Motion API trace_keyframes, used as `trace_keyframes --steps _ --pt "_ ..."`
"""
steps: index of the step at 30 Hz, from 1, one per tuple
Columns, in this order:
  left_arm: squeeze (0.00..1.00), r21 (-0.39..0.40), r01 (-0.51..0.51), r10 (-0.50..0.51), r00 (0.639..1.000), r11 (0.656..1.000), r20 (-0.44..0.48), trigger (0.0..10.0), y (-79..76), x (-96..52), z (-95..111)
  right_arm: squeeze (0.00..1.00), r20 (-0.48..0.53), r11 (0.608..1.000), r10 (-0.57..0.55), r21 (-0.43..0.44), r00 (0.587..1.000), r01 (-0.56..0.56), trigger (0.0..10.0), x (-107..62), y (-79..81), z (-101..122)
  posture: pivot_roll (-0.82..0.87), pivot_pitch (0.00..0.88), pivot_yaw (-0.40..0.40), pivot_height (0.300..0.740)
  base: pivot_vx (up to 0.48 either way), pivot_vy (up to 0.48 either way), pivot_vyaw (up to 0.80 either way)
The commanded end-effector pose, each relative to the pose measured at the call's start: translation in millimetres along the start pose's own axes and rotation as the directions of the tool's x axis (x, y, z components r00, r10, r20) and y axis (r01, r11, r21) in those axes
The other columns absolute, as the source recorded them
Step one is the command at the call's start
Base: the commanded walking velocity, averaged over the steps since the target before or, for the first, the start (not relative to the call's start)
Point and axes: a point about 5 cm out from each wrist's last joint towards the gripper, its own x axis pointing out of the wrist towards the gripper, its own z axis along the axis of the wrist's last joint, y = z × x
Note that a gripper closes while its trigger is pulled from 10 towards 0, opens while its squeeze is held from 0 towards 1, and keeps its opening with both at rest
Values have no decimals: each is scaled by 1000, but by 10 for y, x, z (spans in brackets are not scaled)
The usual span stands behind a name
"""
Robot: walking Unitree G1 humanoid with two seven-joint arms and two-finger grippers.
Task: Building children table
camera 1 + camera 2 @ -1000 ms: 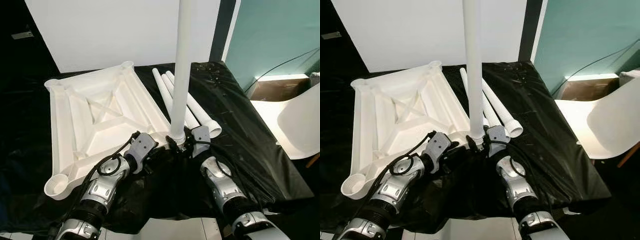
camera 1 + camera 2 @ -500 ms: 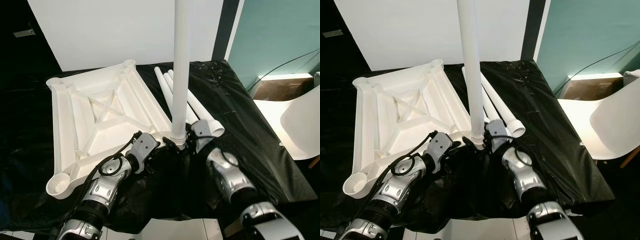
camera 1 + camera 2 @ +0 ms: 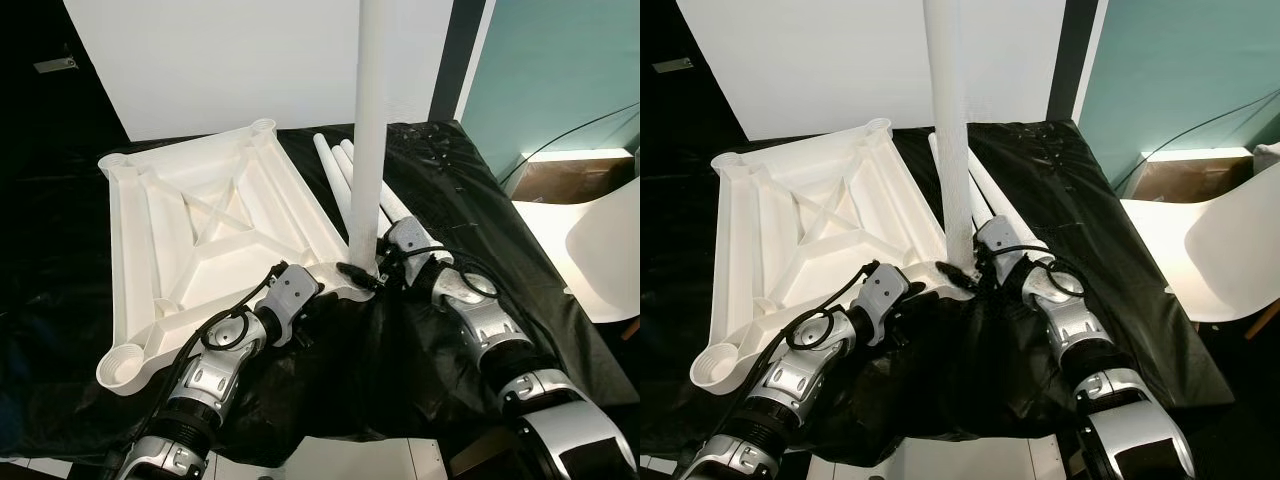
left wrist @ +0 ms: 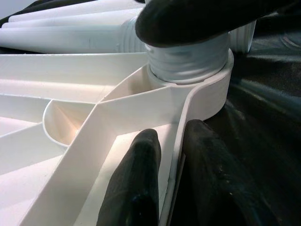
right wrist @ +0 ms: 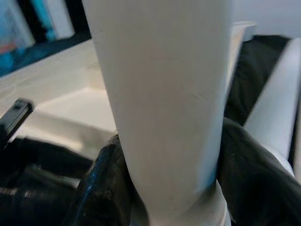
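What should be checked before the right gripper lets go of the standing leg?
1. Upright leg seated in the corner socket: ok; its threaded end sits in the ring.
2. Right gripper clamped around the leg base: ok.
3. Left gripper pinching the tabletop edge rib: ok.
4. Leg standing straight: ok.
5. Leg screwed fully home: cannot tell.
6. Spare legs lying beside the tabletop: ok.

The head's two eyes look down over the tabletop and upright leg, nearly alike. Each wrist camera sits very close, both sharing that leg's base from opposite sides.
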Motion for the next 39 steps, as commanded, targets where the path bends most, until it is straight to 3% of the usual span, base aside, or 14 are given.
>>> trace_keyframes --steps 1,4,6,7,9,13,14,15,22,23,26,27,33,39 --pt "0 -60 73 -79 991 995 -107 10000 -170 -9 -261 0 -24 995 -88 49 996 89 0 -46 91 -148 23 0 6 740 0 0 0" --pt "0 -59 67 -73 992 996 -107 10000 -159 -18 -261 0 -17 984 -170 59 985 171 0 -79 138 -198 29 0 8 740 0 0 0" --pt "0 -58 63 -69 992 996 -108 10000 -148 -36 -267 0 -5 943 -327 60 945 326 0 -125 224 -262 31 0 10 740 0 0 0" --pt "0 -58 63 -69 992 996 -108 10000 -148 -36 -267 0 -5 943 -327 60 945 326 0 -125 224 -262 31 0 10 740 0 0 0" --pt "0 -57 64 -70 991 996 -111 10000 -148 -46 -273 0 8 902 -427 76 904 426 0 -124 256 -259 30 0 12 740 0 0 0" --pt "0 -56 64 -70 991 996 -111 10000 -146 -47 -273 0 9 892 -446 78 895 444 0 -114 262 -255 26 0 15 740 0 0 0" --pt "0 -54 67 -72 991 996 -110 10000 -146 -40 -264 0 1 888 -455 82 891 453 3373 -103 259 -258 22 0 19 740 0 0 0" --pt "0 -53 69 -74 991 996 -108 10000 -147 -31 -256 0 -3 891 -448 77 894 447 10000 -94 256 -255 18 0 21 740 0 0 0" --pt "0 -52 76 -81 991 996 -105 10000 -155 -13 -245 20 0 899 -436 42 900 435 10000 -97 248 -230 11 0 21 740 0 0 0" --pt "0 -52 77 -82 991 996 -105 10000 -157 -9 -244 1000 4 903 -429 39 903 429 10000 -105 224 -217 10 0 21 740 0 0 0" --pt "0 -53 78 -83 991 996 -104 10000 -161 -2 -243 949 13 930 -366 26 931 365 10000 -90 186 -177 8 0 18 740 0 0 0" --pt "0 -54 78 -83 991 995 -104 10000 -163 0 -243 0 20 945 -328 18 945 328 10000 -79 181 -155 9 0 17 740 0 0 0" --pt "0 -59 79 -85 991 995 -104 10000 -178 1 -252 0 19 988 -155 -2 988 155 10000 -39 114 -75 8 0 16 740 0 0 0" --pt "0 -58 79 -85 991 995 -106 10000 -174 2 -254 0 10 994 -104 -29 995 104 10000 -26 43 -27 7 0 21 740 0 0 0"
